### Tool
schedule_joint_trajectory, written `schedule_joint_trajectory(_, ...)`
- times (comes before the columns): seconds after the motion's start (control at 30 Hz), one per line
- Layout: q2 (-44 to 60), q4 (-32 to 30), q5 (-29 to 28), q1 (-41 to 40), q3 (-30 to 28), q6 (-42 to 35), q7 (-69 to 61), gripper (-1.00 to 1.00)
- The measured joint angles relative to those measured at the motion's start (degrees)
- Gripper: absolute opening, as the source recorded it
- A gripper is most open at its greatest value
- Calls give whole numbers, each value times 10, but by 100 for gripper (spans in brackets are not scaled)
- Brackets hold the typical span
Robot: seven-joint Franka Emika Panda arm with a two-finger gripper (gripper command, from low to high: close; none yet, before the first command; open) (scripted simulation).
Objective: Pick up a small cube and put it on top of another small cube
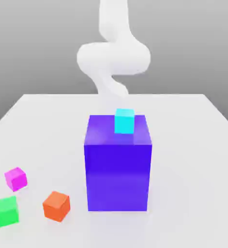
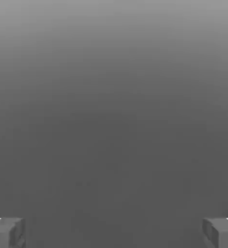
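Simulated lab-like scene: plain white tabletop [image 1: 193,160], white robot arm [image 1: 113,58], blank grey backdrop.

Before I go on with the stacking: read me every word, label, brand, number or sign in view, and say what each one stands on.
None: no readable text, number or sign in either view. The magenta cube, green cube, orange-red cube, cyan cube and big purple-blue block show plain colored faces.
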Motion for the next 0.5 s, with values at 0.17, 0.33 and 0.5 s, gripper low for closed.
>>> schedule_joint_trajectory(0.17, 106, -45, 18, -22, -70, 58, -25, 0)
schedule_joint_trajectory(0.33, 210, -88, 41, -47, -135, 115, -53, 0)
schedule_joint_trajectory(0.5, 314, -131, 71, -76, -195, 170, -86, 0)
